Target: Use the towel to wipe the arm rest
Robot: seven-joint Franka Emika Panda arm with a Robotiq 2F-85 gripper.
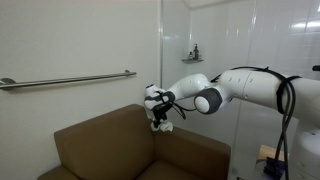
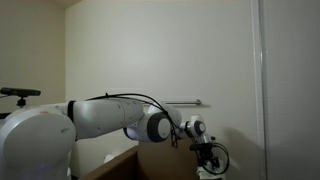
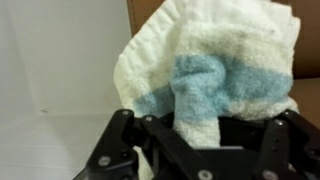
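My gripper (image 1: 160,118) is shut on a white towel with a light blue stripe (image 3: 205,70). In the wrist view the towel bunches up between the black fingers (image 3: 198,128) and fills most of the picture. In an exterior view the towel (image 1: 165,126) hangs from the gripper just above the brown sofa's back corner and arm rest (image 1: 190,143). In the other exterior view the gripper (image 2: 208,158) sits low at the sofa edge (image 2: 120,163), with the towel hard to make out.
A metal grab rail (image 1: 70,79) runs along the white wall behind the sofa. A glass partition with a small shelf (image 1: 192,55) stands behind the arm. The brown sofa seat (image 1: 100,150) lies below.
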